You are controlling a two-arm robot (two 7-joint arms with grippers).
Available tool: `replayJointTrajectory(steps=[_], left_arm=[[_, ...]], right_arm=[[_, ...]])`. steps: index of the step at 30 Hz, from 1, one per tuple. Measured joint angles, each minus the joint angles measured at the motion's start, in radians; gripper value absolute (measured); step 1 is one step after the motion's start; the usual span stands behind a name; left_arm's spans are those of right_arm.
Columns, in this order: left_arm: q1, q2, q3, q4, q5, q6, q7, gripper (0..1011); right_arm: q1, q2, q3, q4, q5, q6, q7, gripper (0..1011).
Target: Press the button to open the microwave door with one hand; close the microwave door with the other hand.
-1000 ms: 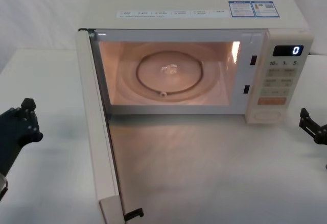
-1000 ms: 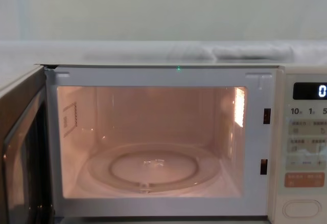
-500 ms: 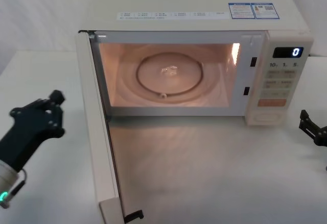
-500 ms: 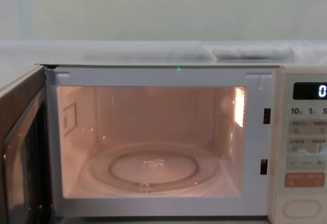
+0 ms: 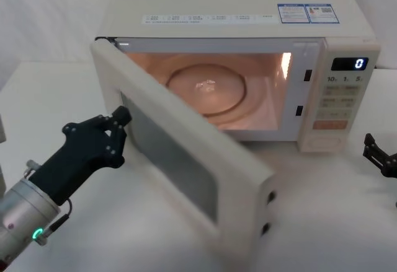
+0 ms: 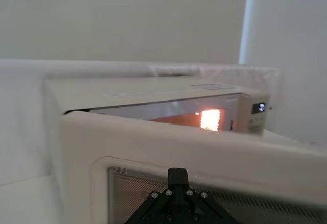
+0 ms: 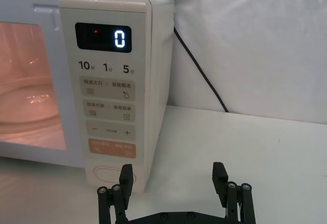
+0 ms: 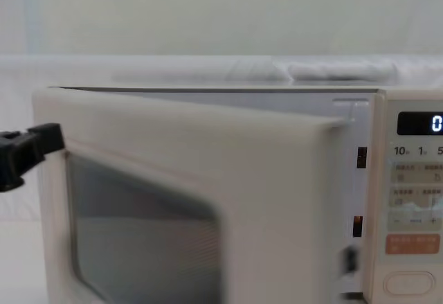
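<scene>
White table (image 5: pixel 49 92) and pale wall seen behind cream microwave. Microwave door (image 5: pixel 186 160) half swung, hinged at left, cavity lit. Left gripper (image 5: pixel 115 126) pressed against door's outer face near hinge side; finger spread cannot be told. Right gripper (image 7: pixel 173 180) parked on table right of control panel, jaws wide apart, nothing held. Button (image 7: pixel 110 175) at panel's bottom, untouched.

Half-open microwave door (image 5: pixel 186 160) blocks cavity front — bare table (image 5: pixel 335 222) right of it, seemingly free.
</scene>
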Motion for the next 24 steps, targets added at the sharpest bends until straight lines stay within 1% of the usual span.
replayJointTrajectory(steps=[1,2,3,10,17,18,20,22,24], left_arm=[[0.000,0.000,0.000,0.000,0.000,0.000,0.000,0],[-0.010,0.009,0.013,0.006,-0.005,0.000,-0.008,0],[-0.010,0.009,0.013,0.006,-0.005,0.000,-0.008,0],[-0.046,0.034,0.056,0.021,-0.023,-0.004,-0.039,0],[-0.089,0.043,0.104,0.041,-0.030,-0.012,-0.058,0],[-0.104,0.042,0.121,0.053,-0.028,-0.015,-0.058,0],[-0.121,0.039,0.139,0.071,-0.023,-0.018,-0.059,0],[-0.159,0.033,0.178,0.113,-0.012,-0.032,-0.069,0],[-0.176,0.031,0.197,0.134,-0.005,-0.041,-0.075,0]], right_arm=[[0.000,0.000,0.000,0.000,0.000,0.000,0.000,1002],[0.000,0.000,0.000,0.000,0.000,0.000,0.000,1002],[0.000,0.000,0.000,0.000,0.000,0.000,0.000,1002],[0.000,0.000,0.000,0.000,0.000,0.000,0.000,1002],[0.000,0.000,0.000,0.000,0.000,0.000,0.000,1002],[0.000,0.000,0.000,0.000,0.000,0.000,0.000,1002],[0.000,0.000,0.000,0.000,0.000,0.000,0.000,1002],[0.000,0.000,0.000,0.000,0.000,0.000,0.000,1002],[0.000,0.000,0.000,0.000,0.000,0.000,0.000,1002]])
